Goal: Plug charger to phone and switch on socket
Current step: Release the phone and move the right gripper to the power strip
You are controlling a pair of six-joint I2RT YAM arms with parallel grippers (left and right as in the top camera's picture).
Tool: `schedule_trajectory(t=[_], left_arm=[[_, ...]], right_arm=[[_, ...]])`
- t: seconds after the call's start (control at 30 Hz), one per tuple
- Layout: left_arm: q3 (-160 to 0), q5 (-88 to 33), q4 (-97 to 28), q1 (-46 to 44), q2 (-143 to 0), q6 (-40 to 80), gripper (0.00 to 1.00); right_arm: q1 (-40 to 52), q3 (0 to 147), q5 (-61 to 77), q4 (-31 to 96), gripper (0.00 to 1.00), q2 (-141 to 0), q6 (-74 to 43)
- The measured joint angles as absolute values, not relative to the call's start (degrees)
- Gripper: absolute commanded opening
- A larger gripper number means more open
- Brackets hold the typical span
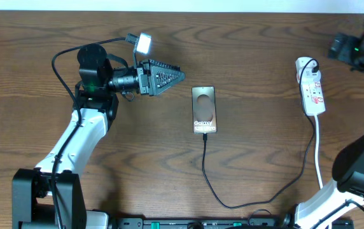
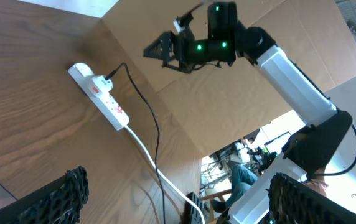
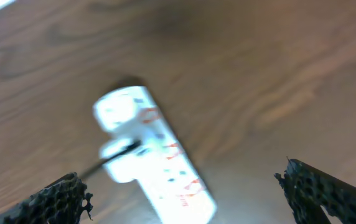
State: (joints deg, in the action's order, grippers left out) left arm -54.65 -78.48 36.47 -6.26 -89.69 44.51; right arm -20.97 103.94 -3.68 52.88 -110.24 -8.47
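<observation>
One target: white elongated power-strip socket lies overhead 8 o'clock of the nearer, spread-apart right claw, long axis 12–6.

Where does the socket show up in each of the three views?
Overhead: socket on the right, in the upper half, lying lengthwise.
Left wrist: upper left, slanting.
Right wrist: lower centre-left, blurred.
Shared landmark: the black charger cable running from its plugged end.

Black charger runs from the white socket to the silvery-beige phone's near end.
</observation>
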Motion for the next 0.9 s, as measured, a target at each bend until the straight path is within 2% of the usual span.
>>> schedule_trajectory(t=[0.23, 0.4, 0.9], left_arm=[[-54.7, -78.5, 36.5, -6.3, -89.7, 44.5, 0.94], [-54.7, -78.5, 36.4, -6.3, -89.7, 44.5, 0.93], [-54.7, -78.5, 36.5, -6.3, -89.7, 44.5, 0.93]], right_arm=[[-28.1, 97.9, -3.7, 50.8, 0.99, -110.2, -8.8], [-31.8, 89.1, -2.5, 43.5, 0.99, -110.2, -10.4], [-32.9, 68.7, 8.3, 19.0, 0.99, -110.3, -11.4]])
